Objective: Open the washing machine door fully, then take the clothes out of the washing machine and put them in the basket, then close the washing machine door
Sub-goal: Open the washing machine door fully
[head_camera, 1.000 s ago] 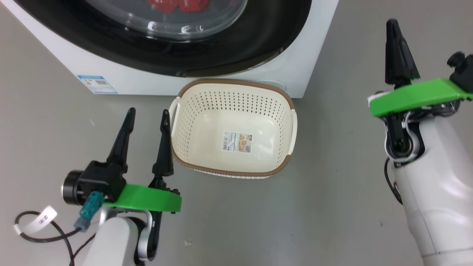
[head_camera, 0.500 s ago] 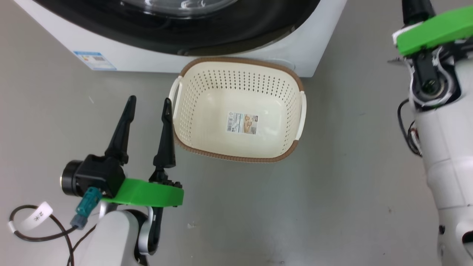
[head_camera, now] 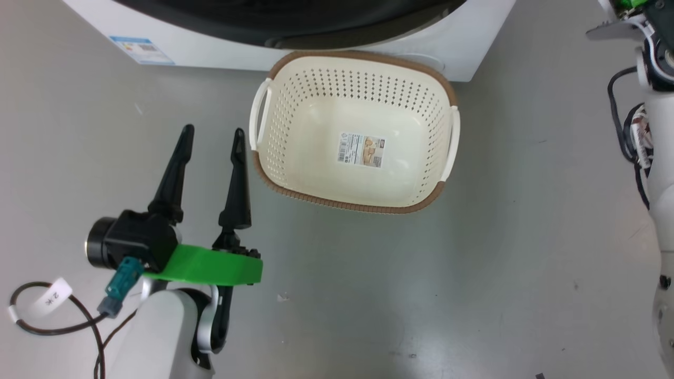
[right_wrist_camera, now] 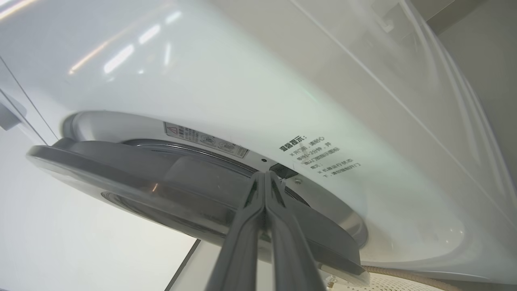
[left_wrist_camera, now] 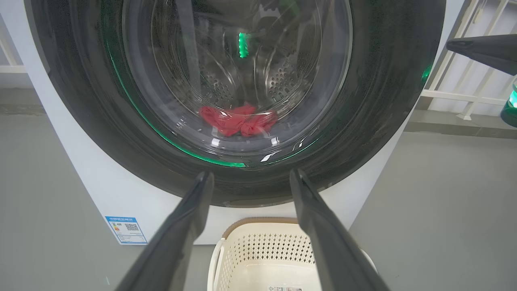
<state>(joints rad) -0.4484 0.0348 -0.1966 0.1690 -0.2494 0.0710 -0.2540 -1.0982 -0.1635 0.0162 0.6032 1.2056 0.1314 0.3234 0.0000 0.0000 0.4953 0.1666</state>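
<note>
The washing machine (head_camera: pixel 210 50) stands at the top of the head view, its door (head_camera: pixel 263 16) showing as a black rim. Through the door (left_wrist_camera: pixel 80 101) glass in the left wrist view, red clothes (left_wrist_camera: pixel 238 123) lie in the steel drum. The cream basket (head_camera: pixel 358 142) sits on the floor before the machine, with nothing in it but a sticker. My left gripper (head_camera: pixel 210 131) hovers open just left of the basket, holding nothing. My right gripper (right_wrist_camera: pixel 265 174) is shut, its tips at the gap between the door (right_wrist_camera: pixel 161 178) edge and the white front, by the latch slot.
Grey floor (head_camera: pixel 474 273) spreads around the basket. My right forearm (head_camera: pixel 658 158) with cables runs along the right edge. A blue label (head_camera: pixel 141 50) marks the machine's lower left corner. A white railing (left_wrist_camera: pixel 464 95) stands right of the machine.
The head camera has tilted, so machine and basket shift in the picture. My shut right gripper has moved toward the door, out of the top of the head view. The left gripper has stayed open.
</note>
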